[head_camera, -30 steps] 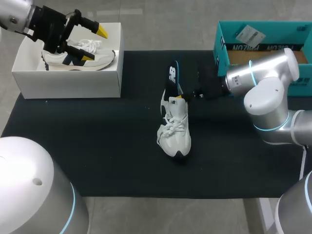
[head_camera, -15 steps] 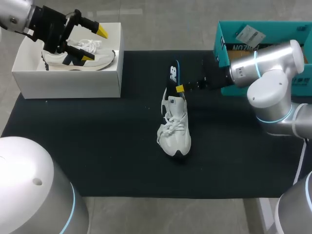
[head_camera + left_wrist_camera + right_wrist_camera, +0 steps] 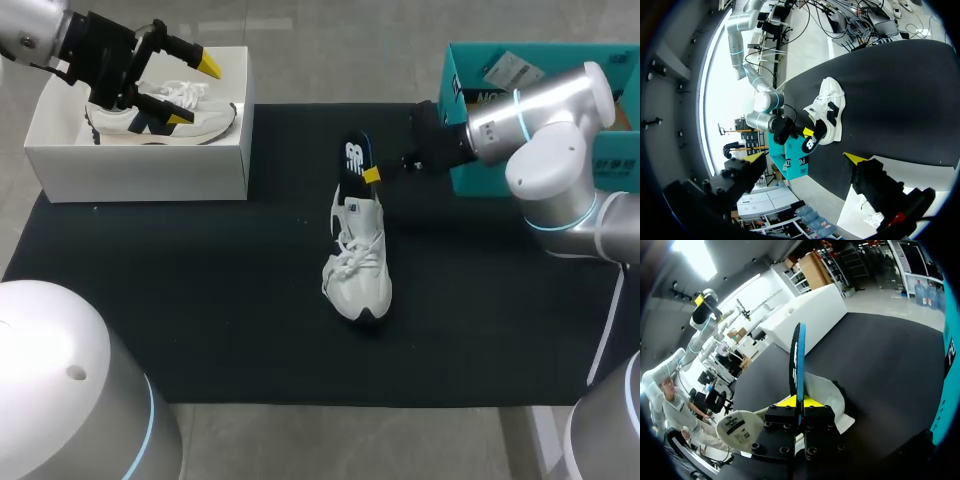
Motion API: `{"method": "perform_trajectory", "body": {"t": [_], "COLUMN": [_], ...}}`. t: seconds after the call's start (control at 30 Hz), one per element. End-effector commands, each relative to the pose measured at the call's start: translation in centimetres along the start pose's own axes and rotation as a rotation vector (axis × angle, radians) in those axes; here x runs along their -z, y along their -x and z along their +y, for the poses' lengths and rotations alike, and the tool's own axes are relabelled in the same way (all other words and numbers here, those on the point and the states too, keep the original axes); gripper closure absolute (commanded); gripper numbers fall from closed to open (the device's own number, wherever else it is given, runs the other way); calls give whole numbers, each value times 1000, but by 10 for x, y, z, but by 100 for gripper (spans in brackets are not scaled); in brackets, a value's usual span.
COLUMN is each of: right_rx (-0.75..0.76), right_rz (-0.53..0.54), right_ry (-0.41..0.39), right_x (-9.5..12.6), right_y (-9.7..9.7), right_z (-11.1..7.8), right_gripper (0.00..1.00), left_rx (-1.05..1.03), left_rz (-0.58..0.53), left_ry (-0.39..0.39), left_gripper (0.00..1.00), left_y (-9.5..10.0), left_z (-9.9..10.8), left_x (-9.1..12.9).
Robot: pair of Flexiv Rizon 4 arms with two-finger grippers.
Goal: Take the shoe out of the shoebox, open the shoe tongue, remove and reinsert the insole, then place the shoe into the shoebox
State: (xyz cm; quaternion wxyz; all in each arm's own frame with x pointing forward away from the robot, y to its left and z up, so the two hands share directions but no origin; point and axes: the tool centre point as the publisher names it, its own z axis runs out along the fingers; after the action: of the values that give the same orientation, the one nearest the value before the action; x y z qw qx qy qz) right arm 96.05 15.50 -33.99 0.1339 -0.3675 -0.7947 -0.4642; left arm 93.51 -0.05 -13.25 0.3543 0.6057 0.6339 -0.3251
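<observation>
Where the black mat [image 3: 200, 300] covers the middle of the table, the shoe [image 3: 357, 262] lies upright on its sole. It is a white trainer with loosened laces; its dark-tipped toe points toward the robot and its heel toward the far edge.

The insole [image 3: 353, 160], black with a blue rim, rises from the heel end of the shoe and leans away over the mat. Its lower end appears to sit at the shoe's opening, but neither the head view nor the right wrist view shows clearly whether it is inside.

The right gripper [image 3: 372, 176] comes in from the right and is closed on the insole. In the right wrist view the insole [image 3: 796, 355] stands edge-on between the two fingers, clamped from both sides, with the white shoe [image 3: 826, 391] below and just ahead.

Behind the right arm a teal box [image 3: 452, 95] stands at the far right of the table.

At the far left a white shoebox [image 3: 140, 170] sits open, with a second trainer [image 3: 160, 112] lying inside it. The left gripper [image 3: 192, 92] hangs above that box with its yellow-tipped fingers spread wide and nothing between them.
</observation>
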Motion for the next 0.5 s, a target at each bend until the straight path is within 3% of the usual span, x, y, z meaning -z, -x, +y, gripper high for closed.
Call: {"method": "perform_trajectory", "body": {"t": [0.03, 0.37, 0.4, 0.43, 0.47, 0.5], "right_rx": [-25, -122, -118, -109, -96, -85], "right_rz": [9, 38, 31, 23, 18, 14], "right_ry": [-3, -21, -11, -3, 2, 1], "right_x": [-9, -21, -19, -16, -15, -13], "right_y": [-5, -14, -13, -13, -13, -13], "right_z": [-12, -49, -48, -45, -40, -36], "right_gripper": [100, 100, 91, 60, 51, 50], "left_rx": [-1, -1, -1, -1, -1, -1], "left_rz": [3, 3, 3, 3, 3, 3], "left_ry": [0, 0, 0, 0, 0, 0], "left_gripper": [0, 0, 0, 0, 0, 0], "left_y": [0, 0, 0, 0, 0, 0], "left_z": [0, 0, 0, 0, 0, 0], "left_x": [0, 0, 0, 0, 0, 0]}}
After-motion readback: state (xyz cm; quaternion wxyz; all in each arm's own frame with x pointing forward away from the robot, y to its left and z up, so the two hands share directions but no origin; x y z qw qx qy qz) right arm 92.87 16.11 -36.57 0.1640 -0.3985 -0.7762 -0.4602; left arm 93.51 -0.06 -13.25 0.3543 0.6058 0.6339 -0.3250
